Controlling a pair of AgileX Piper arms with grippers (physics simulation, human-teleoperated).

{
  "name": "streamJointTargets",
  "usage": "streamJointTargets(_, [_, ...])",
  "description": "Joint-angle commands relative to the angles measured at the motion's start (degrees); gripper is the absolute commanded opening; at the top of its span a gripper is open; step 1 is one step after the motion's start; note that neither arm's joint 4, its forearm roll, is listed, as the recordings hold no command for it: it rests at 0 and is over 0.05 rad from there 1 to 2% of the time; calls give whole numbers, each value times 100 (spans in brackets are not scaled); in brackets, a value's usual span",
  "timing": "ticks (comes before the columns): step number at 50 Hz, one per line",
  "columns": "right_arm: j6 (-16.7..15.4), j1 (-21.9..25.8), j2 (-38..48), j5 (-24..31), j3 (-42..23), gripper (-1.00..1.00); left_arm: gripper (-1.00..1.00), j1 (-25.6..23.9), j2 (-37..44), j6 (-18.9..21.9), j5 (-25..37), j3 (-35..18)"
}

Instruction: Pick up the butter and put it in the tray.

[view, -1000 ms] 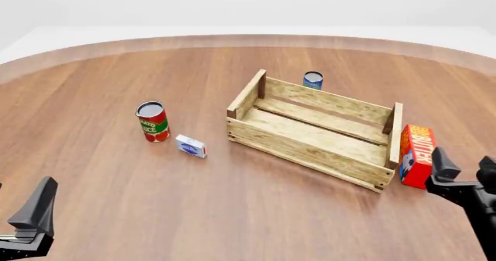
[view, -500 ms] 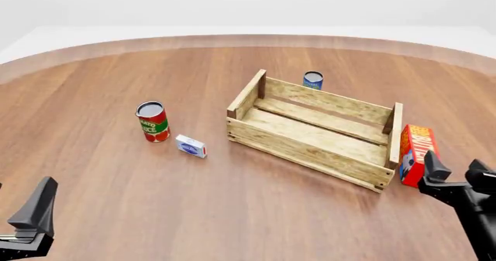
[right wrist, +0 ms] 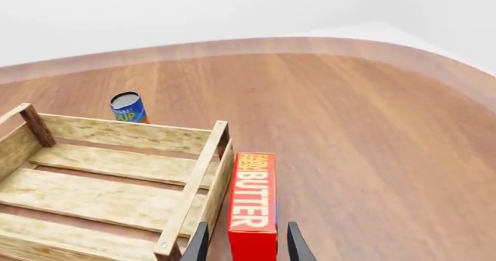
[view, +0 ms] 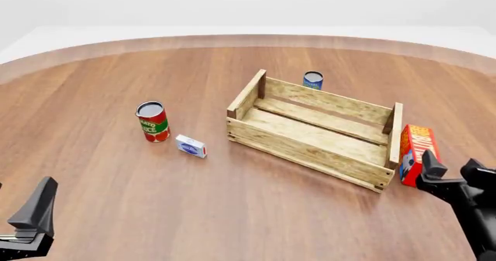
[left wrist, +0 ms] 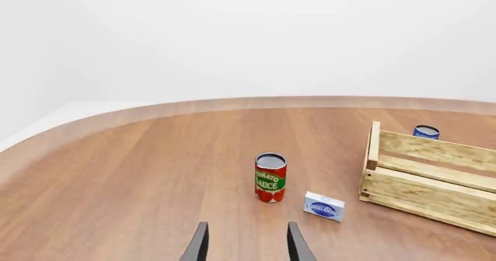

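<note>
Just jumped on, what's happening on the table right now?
The right gripper is open and lined up on the butter, which stands on the table just outside the right end of the tray; nothing is grasped. The tray holds nothing. The left gripper is open and idle, away from the tomato sauce can and small blue-white box.

Front view: right gripper (view: 455, 178) covers the butter's (view: 414, 150) near end; arm cut by lower right edge. Left gripper (view: 35, 214) cut at lower left corner. Blue can (view: 312, 79) half hidden behind tray's (view: 310, 150) far wall; label unreadable. Small blue-white box (view: 190, 146) print too small to read. Right wrist view: only 2 fingertips (right wrist: 199, 243) show at bottom edge; butter's near end cut off there.
</note>
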Motion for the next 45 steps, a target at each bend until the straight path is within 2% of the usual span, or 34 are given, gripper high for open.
streamJointTargets(1, [31,-13,254,-14,-165,100,100,0,0,0,0,0])
streamJointTargets(45, [216,2,1103,-14,-625,100,100,0,0,0,0,0])
